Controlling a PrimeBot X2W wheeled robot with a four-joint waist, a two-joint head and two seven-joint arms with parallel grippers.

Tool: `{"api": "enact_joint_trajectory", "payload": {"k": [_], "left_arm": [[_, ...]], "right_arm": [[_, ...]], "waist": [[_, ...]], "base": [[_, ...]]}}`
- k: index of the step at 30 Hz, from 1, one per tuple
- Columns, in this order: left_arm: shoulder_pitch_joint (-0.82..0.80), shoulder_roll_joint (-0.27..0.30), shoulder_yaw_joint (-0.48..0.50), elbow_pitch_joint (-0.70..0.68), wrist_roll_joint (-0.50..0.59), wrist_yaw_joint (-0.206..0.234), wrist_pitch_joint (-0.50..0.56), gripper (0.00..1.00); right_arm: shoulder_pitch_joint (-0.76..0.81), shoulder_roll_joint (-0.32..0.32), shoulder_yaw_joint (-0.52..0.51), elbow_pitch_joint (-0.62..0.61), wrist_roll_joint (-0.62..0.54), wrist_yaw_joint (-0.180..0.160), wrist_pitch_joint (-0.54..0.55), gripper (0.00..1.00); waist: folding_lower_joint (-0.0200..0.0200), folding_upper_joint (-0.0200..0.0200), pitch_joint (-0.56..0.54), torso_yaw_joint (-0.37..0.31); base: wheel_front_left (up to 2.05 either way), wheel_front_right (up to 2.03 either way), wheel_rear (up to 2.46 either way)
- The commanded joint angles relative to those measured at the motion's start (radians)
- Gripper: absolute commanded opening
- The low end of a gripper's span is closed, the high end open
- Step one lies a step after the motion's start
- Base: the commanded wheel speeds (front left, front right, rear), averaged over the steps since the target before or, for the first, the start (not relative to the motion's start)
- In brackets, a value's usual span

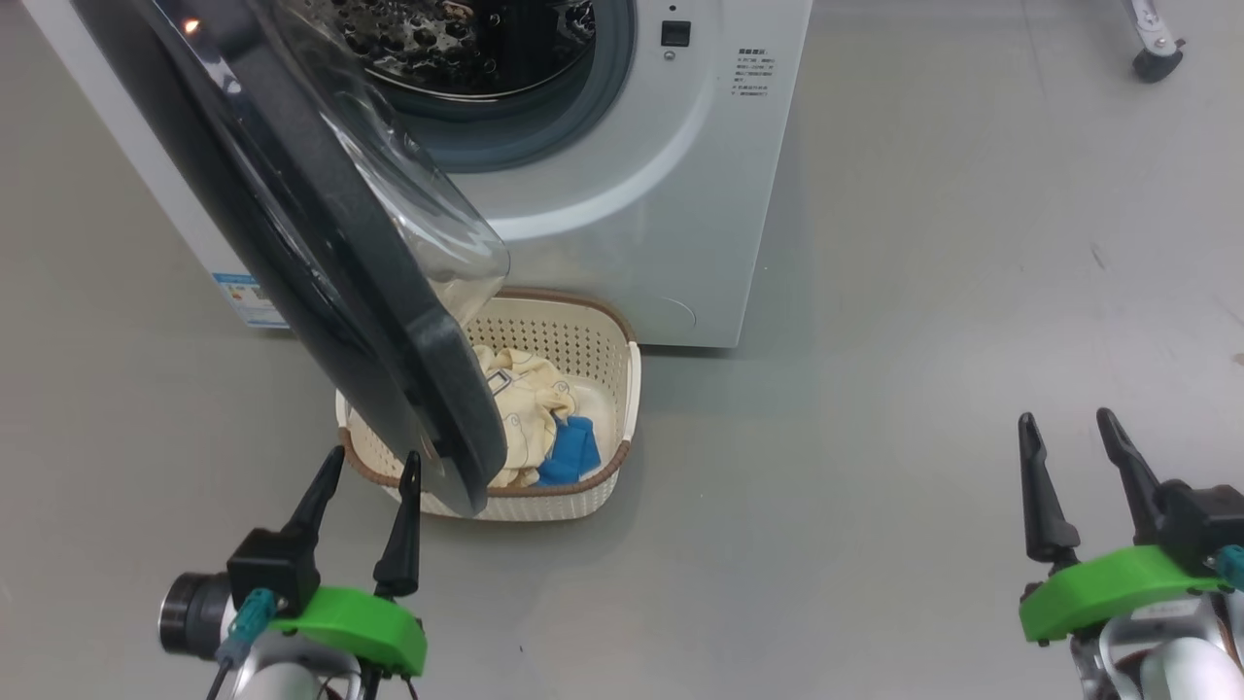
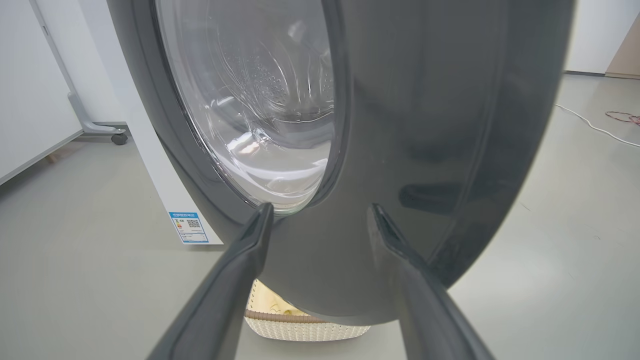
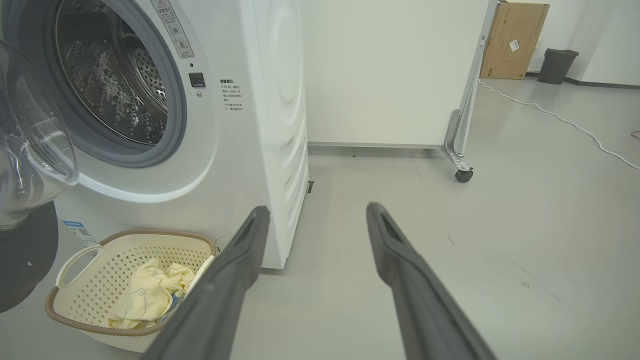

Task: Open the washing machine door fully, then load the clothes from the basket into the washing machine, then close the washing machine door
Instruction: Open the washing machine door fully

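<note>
The white washing machine [image 1: 641, 194] stands at the top, its steel drum [image 1: 457, 39] exposed. The washing machine door [image 1: 292, 224], black-rimmed with a clear glass bowl, hangs swung out over the cream basket [image 1: 607, 340] on the floor. Pale yellow and blue clothes [image 1: 539, 413] lie in the basket. My left gripper [image 1: 374, 465] is open just below the door's lower edge, its fingers close to the outer rim [image 2: 400, 150]. My right gripper [image 1: 1069, 428] is open over bare floor, far right of the basket [image 3: 100, 280]. The clothes [image 3: 150, 295] also show in the right wrist view.
A wheeled frame foot [image 1: 1157, 58] stands at the far right. A white panel on castors [image 3: 462, 160], a cardboard box [image 3: 515, 40] and a dark bin [image 3: 557, 65] stand beyond the machine. A white cable [image 3: 560, 120] runs across the grey floor.
</note>
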Motion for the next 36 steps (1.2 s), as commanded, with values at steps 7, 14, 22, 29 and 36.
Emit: {"api": "enact_joint_trajectory", "payload": {"k": [7, 14, 22, 29, 36], "left_arm": [[-0.007, 0.026, 0.039, -0.028, -0.012, 0.008, -0.011, 1.00], [-0.007, 0.026, 0.037, -0.024, -0.016, 0.011, -0.011, 1.00], [-0.004, 0.027, 0.034, -0.023, -0.018, 0.017, -0.011, 1.00], [-0.010, 0.028, 0.031, -0.020, -0.022, 0.018, -0.011, 0.82], [-0.024, 0.028, 0.045, -0.013, -0.036, 0.039, -0.010, 0.00]], "right_arm": [[0.034, -0.003, 0.025, -0.083, 0.017, 0.000, 0.013, 1.00], [0.045, -0.003, 0.016, -0.099, 0.018, 0.000, 0.023, 1.00], [0.049, -0.003, 0.007, -0.103, 0.032, 0.000, 0.030, 1.00], [0.052, -0.003, 0.008, -0.106, 0.035, 0.000, 0.034, 1.00], [0.053, -0.003, 0.004, -0.097, 0.054, 0.000, 0.035, 1.00]], "waist": [[0.0000, -0.0001, -0.004, -0.005], [0.0000, -0.0001, -0.007, -0.004], [0.0000, -0.0001, -0.010, -0.003], [0.0000, -0.0001, -0.008, -0.002], [0.0000, -0.0001, -0.010, -0.001]], "base": [[0.00, 0.00, 0.00], [0.00, 0.00, 0.00], [0.00, 0.00, 0.00], [0.00, 0.00, 0.00], [0.00, 0.00, 0.00]]}}
